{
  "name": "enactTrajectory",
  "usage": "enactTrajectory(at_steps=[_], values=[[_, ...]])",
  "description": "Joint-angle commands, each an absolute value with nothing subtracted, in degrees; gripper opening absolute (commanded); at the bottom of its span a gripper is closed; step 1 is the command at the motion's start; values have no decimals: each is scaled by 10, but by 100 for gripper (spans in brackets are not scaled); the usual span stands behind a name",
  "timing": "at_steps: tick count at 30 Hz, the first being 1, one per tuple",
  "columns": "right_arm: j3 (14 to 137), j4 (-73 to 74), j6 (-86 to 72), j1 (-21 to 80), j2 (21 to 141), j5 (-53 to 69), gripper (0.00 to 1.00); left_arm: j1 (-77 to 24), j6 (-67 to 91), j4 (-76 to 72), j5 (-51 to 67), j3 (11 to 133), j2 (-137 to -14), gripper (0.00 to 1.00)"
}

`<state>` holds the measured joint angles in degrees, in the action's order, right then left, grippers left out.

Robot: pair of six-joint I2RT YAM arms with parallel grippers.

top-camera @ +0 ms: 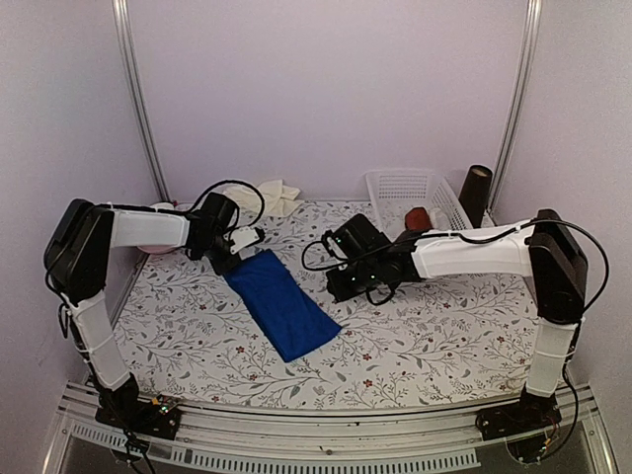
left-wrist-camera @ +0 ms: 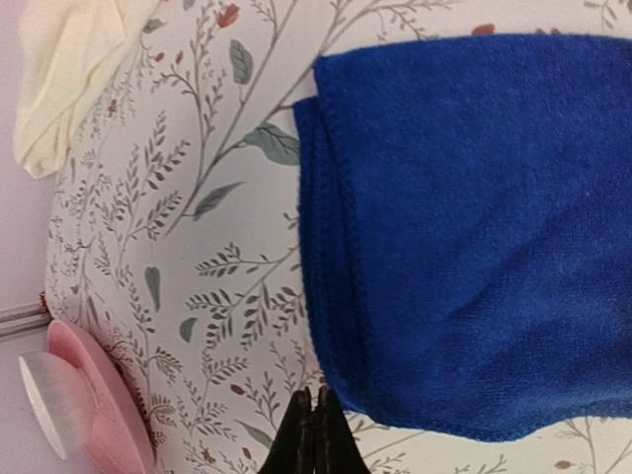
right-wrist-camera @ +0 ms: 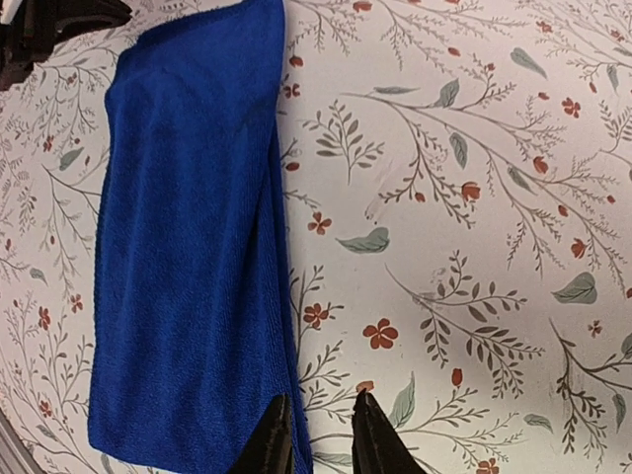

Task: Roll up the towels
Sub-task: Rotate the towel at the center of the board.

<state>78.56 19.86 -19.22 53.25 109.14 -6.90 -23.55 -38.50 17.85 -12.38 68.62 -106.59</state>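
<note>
The royal blue towel [top-camera: 281, 304] lies folded in a long flat strip, slanting across the middle of the flowered table. My left gripper [top-camera: 229, 261] hovers at the strip's far left end; in the left wrist view its jaws [left-wrist-camera: 316, 403] are shut with nothing between them, just off the blue towel's [left-wrist-camera: 464, 227] corner. My right gripper [top-camera: 341, 286] is off the strip's right side. In the right wrist view it [right-wrist-camera: 321, 409] stands narrowly open, straddling the long edge of the blue towel [right-wrist-camera: 188, 257]. The cream towel [top-camera: 276, 195] lies crumpled at the back wall [left-wrist-camera: 69, 69].
A white basket [top-camera: 441, 197] at the back right holds a dark red roll [top-camera: 420, 217]. A dark cylinder [top-camera: 477, 193] stands beside it. A pink and white object [left-wrist-camera: 94, 405] sits at the table's left edge, close to my left gripper.
</note>
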Motion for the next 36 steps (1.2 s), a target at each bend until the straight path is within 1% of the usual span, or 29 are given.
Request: enactTrajectory(at_steps=[1, 8, 15, 19, 24, 31, 33, 36], values=[[760, 194, -182, 537, 1123, -45, 20, -228, -337, 250, -99, 680, -1082, 0], [741, 188, -181, 538, 1144, -25, 20, -215, -342, 280, -76, 664, -1079, 0], [740, 185, -176, 556, 1169, -11, 20, -215, -348, 258, -129, 669, -1121, 0], [737, 191, -175, 572, 1174, -3, 20, -214, -349, 233, -165, 691, -1164, 0], [732, 198, -185, 605, 1167, 3, 20, -224, -352, 208, -171, 736, -1205, 0], [718, 198, -202, 644, 1156, 15, 20, -256, -379, 197, -129, 791, -1258, 0], [716, 202, -203, 646, 1151, 5, 20, -256, -381, 190, -146, 800, -1265, 0], [716, 218, -208, 645, 1132, -52, 21, -238, -371, 179, -169, 814, -1250, 0]])
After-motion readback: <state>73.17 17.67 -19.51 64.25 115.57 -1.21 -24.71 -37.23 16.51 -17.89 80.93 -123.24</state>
